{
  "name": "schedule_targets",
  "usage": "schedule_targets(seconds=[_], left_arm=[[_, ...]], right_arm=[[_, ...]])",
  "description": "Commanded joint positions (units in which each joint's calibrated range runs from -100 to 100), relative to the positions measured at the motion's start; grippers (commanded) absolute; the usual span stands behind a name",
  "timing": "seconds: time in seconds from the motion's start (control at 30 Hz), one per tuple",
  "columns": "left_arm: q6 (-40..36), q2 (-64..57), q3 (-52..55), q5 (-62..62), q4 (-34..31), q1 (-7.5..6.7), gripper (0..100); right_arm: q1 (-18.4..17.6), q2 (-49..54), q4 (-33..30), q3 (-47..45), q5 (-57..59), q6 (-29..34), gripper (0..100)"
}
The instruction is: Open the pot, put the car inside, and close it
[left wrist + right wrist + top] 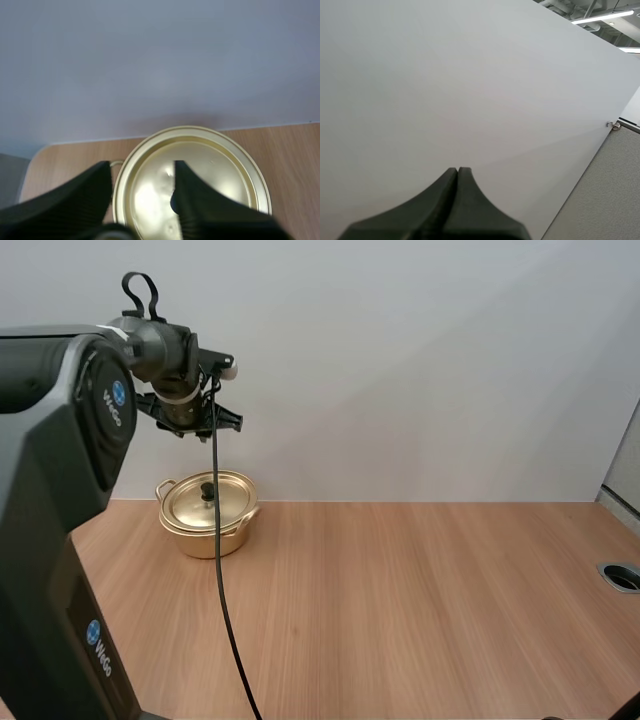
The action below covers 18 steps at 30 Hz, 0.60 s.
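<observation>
One pot [203, 538] stands on the one worktop [400, 620]. It carries one lid [185, 505], and the lid has one dark knob [208, 491] at its middle. Two loop handles [166, 486] stick out from the pot, one on either side. One robot arm [60, 440] shows in the high view, reaching above the pot. There are two sets of jaws. The left jaws, above the pot's lid, have two black fingers [75, 200] standing apart. The right jaws have two fingers [440, 210] lying pressed together. One round metal-rimmed hole [622, 576] sits in the worktop, well to the right of the pot.
</observation>
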<state>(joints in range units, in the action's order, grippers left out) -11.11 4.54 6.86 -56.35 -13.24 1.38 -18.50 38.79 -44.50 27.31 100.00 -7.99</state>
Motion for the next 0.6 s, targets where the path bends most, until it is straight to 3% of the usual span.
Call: schedule_targets(seconds=[0.0,0.17,0.3,0.43,0.57], left_arm=[[0.0,-3.8,-0.1,3.7,0.1,-0.01,0],[0.0,-13.0,-0.1,6.3,0.1,-0.01,0],[0.0,-21.0,-0.1,8.3,0.1,-0.01,0],[0.0,-28.7,-0.1,9.3,-1.1,-0.01,0],[0.0,-36.8,0.1,4.6,-1.3,-0.01,0]], right_arm=[[0.0,0.0,-0.2,0.0,0.0,0.2,0],[1.2,0.4,-0.2,-0.7,0.0,4.3,0],[1.9,2.4,1.3,-7.0,0.0,5.9,0],[1.9,5.2,4.0,-19.1,0.0,8.1,0],[1.9,9.4,4.2,-34.4,0.0,16.3,0]])
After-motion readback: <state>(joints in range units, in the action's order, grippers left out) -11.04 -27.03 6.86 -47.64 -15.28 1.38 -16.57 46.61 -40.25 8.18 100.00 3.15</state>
